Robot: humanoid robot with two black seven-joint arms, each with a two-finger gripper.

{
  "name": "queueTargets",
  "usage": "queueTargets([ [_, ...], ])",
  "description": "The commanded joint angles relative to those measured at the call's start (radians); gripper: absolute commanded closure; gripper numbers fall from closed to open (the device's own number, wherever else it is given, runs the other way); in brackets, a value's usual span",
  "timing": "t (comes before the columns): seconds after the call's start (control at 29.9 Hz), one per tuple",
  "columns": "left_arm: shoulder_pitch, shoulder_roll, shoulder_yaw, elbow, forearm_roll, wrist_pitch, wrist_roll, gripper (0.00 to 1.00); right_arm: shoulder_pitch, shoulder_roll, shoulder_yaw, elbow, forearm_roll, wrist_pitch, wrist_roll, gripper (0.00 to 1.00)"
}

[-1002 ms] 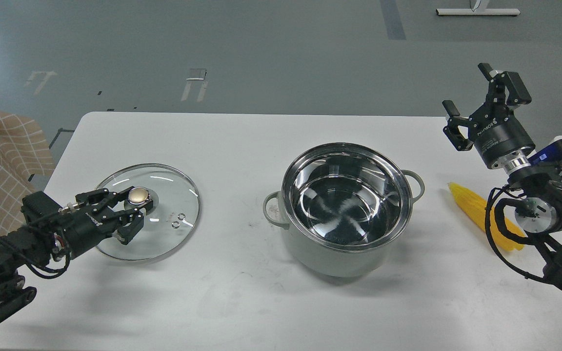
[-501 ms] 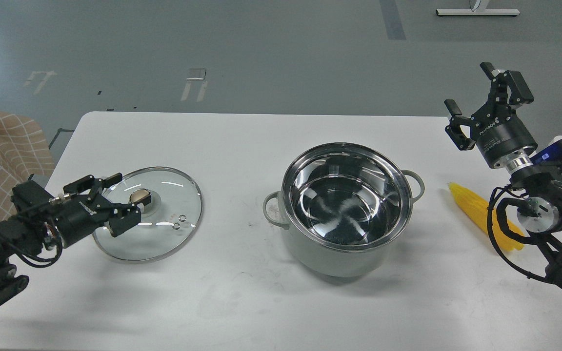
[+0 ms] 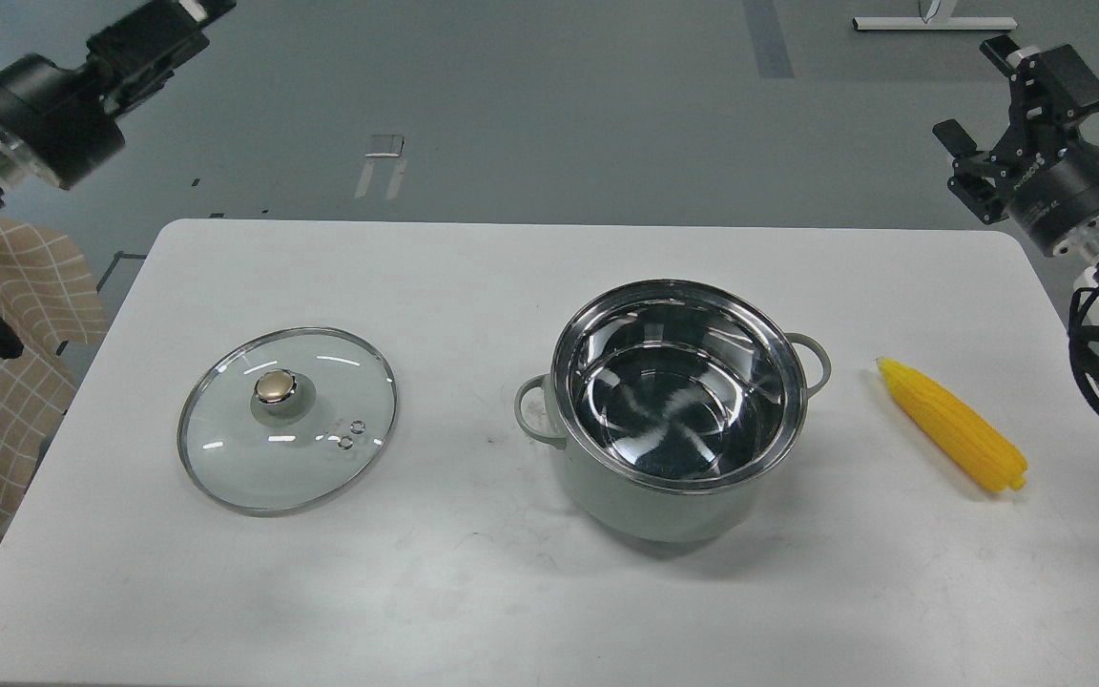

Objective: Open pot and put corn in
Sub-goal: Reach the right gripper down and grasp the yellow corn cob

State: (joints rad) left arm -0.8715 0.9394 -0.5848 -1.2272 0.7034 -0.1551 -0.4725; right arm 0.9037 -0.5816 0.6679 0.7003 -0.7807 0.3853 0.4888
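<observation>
With the glass lid (image 3: 287, 421) already lying flat on the white table (image 3: 473, 592), well to the left of the pot (image 3: 672, 410), what matters for my coming move is where the corn cob (image 3: 955, 425) lies from my right gripper (image 3: 1003, 105): it rests on the table just to the right of the pot, below and a little to the left of that gripper, which hangs high near the table's far right corner with its fingers spread apart and nothing between them. The cob's long axis runs diagonally, its tapered tip pointing up-left toward the pot's right loop handle and its blunt end down-right toward the table's edge. My right arm is clearly the nearer one. My left gripper (image 3: 177, 19) is raised at the far upper left, cut by the frame, so I cannot tell how its fingers stand. The cob is bright yellow, husked, rows of kernels showing, apart from the pot, whose shiny steel inside stands open and empty.
</observation>
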Motion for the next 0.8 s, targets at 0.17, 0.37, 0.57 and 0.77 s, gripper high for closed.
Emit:
queueTargets([
  [0.17, -0.055, -0.319, -0.067, 0.155, -0.242, -0.018, 0.044, 0.07, 0.185, -0.162, -0.413, 0.033, -0.441, -0.005, 0.000, 0.00],
  [0.37, -0.043, -0.399, -0.098, 0.156, -0.229, -0.017, 0.069, 0.06, 0.138, -0.204, -0.559, 0.033, -0.757, -0.095, 0.000, 0.00],
  [0.57, -0.038, -0.404, -0.098, 0.155, -0.229, -0.020, 0.071, 0.06, 0.032, -0.196, -0.579, 0.024, -0.873, -0.141, 0.000, 0.00],
  [0.77, -0.038, -0.412, -0.096, 0.144, -0.211, -0.021, 0.072, 0.06, -0.012, -0.170, -0.580, 0.010, -0.956, -0.167, 0.000, 0.00],
])
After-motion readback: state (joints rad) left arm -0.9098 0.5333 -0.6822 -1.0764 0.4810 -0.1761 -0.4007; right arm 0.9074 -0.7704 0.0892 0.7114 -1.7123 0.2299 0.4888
